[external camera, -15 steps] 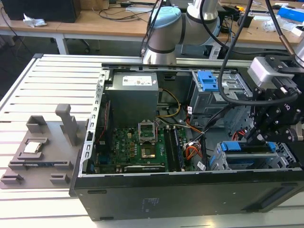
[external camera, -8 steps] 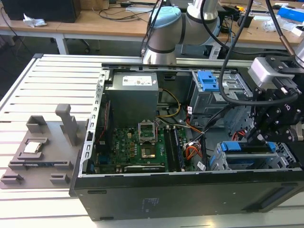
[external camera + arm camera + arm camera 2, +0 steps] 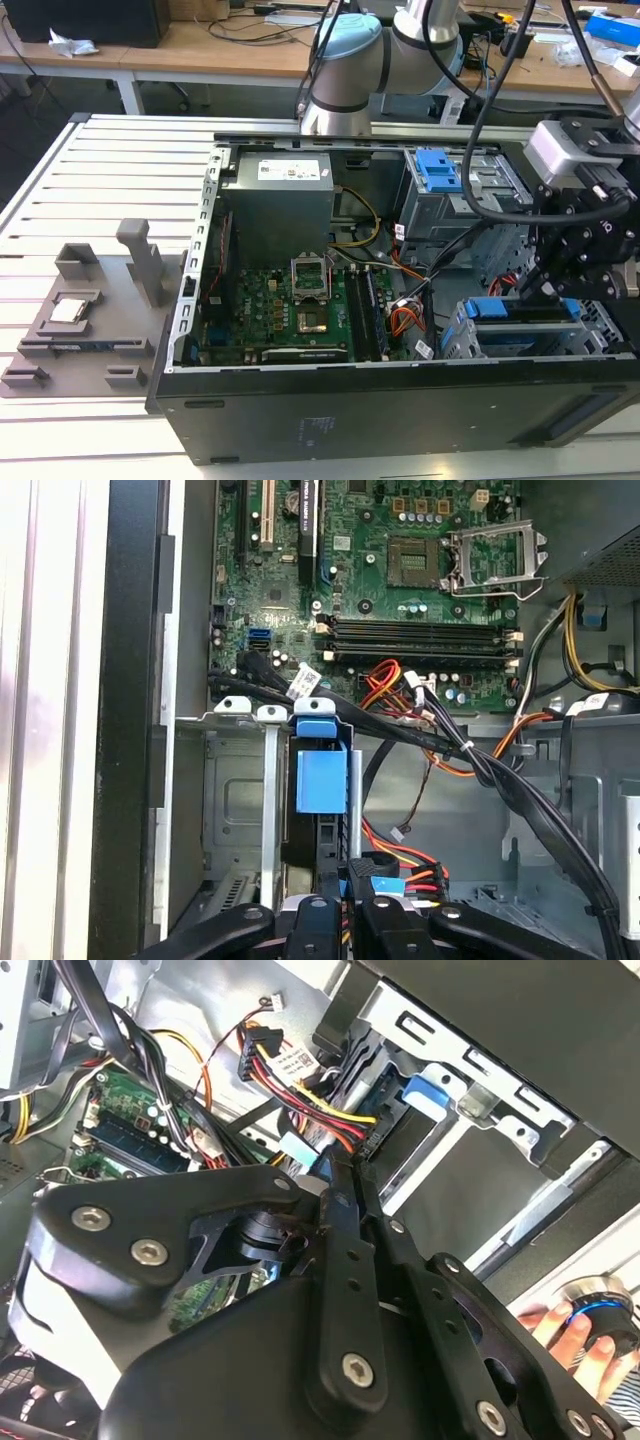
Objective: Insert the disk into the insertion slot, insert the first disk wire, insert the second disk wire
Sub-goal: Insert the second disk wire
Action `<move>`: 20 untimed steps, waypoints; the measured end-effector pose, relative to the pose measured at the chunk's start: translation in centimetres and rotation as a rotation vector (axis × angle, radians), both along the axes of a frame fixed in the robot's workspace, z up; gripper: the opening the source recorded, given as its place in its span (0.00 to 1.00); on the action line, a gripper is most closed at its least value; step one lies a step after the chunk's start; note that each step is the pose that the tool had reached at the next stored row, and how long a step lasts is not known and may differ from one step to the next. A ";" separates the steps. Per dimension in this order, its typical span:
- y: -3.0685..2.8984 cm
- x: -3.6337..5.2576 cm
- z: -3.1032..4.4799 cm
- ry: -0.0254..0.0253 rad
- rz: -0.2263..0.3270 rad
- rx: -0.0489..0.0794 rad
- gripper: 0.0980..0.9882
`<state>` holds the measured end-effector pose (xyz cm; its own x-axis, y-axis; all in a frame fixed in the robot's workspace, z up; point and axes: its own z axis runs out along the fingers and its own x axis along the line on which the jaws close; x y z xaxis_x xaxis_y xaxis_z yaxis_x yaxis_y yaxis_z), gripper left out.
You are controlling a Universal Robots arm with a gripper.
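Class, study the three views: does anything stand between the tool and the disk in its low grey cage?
Yes: a plug with red, yellow and black wires sits at the end of the disk, directly in front of the tool. Nothing else visible comes between them.

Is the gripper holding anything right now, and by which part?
Cannot tell. The gripper sits at the wire connectors by the disk; any hold is hidden.

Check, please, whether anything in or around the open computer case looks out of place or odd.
On the motherboard, the CPU socket's load plate stands flipped open. In the second wrist view, a person's hand is at a blue-ringed knob. Nothing looks spilled or broken.
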<state>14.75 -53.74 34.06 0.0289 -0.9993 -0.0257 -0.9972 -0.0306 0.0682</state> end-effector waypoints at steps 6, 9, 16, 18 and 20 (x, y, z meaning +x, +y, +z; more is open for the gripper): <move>-0.22 0.00 -0.31 0.0000 0.000 0.001 0.06; -0.22 0.00 -0.31 0.0000 0.000 0.001 0.06; -0.24 0.00 0.30 -0.0001 0.000 0.002 0.15; -0.24 0.00 1.08 -0.0001 0.000 0.001 0.15; -0.24 0.00 1.15 0.0000 0.000 0.002 0.15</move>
<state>14.75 -53.98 35.20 0.0289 -0.9992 -0.0273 -0.9972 -0.0307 0.0681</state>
